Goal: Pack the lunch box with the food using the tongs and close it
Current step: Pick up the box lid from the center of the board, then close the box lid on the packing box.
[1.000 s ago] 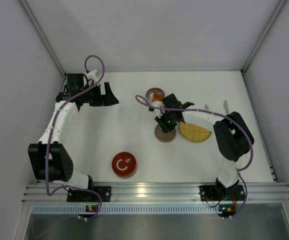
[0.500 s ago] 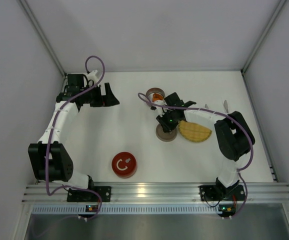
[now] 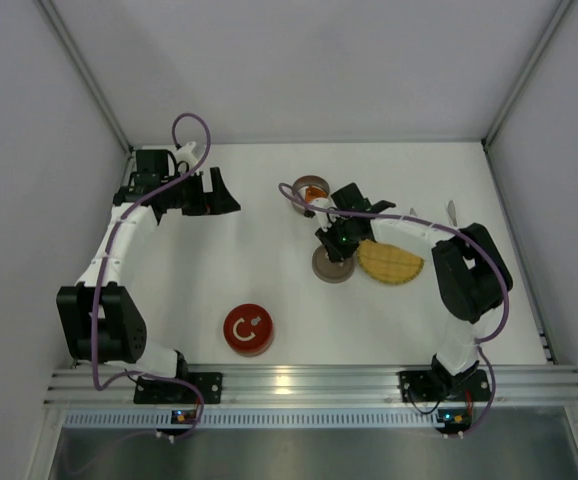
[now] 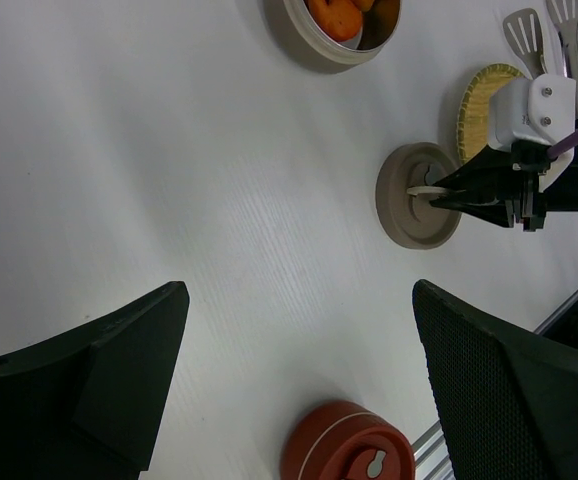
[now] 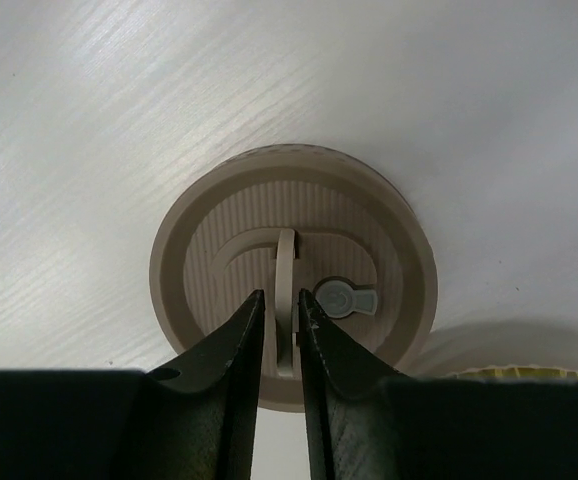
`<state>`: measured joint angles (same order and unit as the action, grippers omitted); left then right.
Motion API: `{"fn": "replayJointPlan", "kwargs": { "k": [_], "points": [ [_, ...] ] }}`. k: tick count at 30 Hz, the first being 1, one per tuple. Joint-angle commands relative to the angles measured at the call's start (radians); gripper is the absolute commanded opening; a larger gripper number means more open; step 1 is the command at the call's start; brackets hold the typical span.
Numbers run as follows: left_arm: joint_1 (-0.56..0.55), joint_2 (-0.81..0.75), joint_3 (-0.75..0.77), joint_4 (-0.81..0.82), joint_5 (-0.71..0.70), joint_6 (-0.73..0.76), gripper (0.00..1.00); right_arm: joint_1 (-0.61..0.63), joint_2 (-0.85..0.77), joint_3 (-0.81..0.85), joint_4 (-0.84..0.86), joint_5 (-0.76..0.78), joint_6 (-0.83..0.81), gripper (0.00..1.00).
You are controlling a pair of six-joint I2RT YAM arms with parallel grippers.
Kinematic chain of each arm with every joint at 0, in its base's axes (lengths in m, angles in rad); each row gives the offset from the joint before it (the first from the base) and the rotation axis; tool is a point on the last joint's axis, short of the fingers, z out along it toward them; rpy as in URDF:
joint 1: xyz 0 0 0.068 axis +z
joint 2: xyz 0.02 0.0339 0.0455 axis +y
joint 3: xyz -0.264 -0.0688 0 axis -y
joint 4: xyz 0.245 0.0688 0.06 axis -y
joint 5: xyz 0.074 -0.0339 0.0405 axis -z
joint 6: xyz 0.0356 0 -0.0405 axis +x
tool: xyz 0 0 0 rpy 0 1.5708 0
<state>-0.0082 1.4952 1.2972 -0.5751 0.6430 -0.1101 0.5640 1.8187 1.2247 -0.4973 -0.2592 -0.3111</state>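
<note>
Right wrist camera is showing the right end effector [image 5: 281, 300] straddling the upright handle [image 5: 286, 262] of the beige lid [image 5: 199, 260], while the left end effector [image 4: 297, 295] is gaping empty left of that lid, the food [image 4: 341, 14] sitting in the tin [image 4: 319, 52] beyond it.

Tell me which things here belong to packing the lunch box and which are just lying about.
Job: open tin, orange food, beige lid under right claw, silver tongs.
Lying about: yellow woven plate, red tin.
</note>
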Motion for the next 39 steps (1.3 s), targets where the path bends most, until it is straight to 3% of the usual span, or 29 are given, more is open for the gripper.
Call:
{"fn": "replayJointPlan", "kwargs": {
  "k": [1,15,18,20,23,29,32,39],
  "points": [
    [0.002,-0.015,-0.006,0.055,0.040,-0.003,0.98,-0.026,-0.032,0.019,-0.006,-0.018,0.006,0.20],
    [0.002,-0.007,-0.010,0.060,0.052,-0.005,0.98,-0.027,-0.056,0.009,-0.032,-0.031,-0.054,0.20],
    [0.001,-0.009,-0.010,0.060,0.049,0.000,0.98,-0.026,-0.059,0.001,-0.034,-0.051,-0.077,0.15],
    [0.002,-0.010,-0.009,0.054,0.041,0.012,0.98,-0.026,-0.055,0.001,-0.030,-0.049,-0.097,0.00],
    [0.001,-0.016,-0.010,0.054,0.026,0.018,0.98,-0.027,-0.053,0.042,-0.065,-0.061,-0.138,0.00],
    [0.002,-0.042,-0.035,0.060,0.032,0.018,0.98,-0.044,-0.033,0.277,-0.193,-0.109,-0.224,0.00],
    [0.011,-0.064,-0.049,0.080,0.018,0.013,0.98,-0.053,0.051,0.500,-0.276,-0.062,-0.226,0.00],
    [0.191,-0.044,-0.036,0.165,0.122,-0.089,0.98,-0.095,0.327,0.904,-0.382,0.014,-0.151,0.00]
  ]
}}
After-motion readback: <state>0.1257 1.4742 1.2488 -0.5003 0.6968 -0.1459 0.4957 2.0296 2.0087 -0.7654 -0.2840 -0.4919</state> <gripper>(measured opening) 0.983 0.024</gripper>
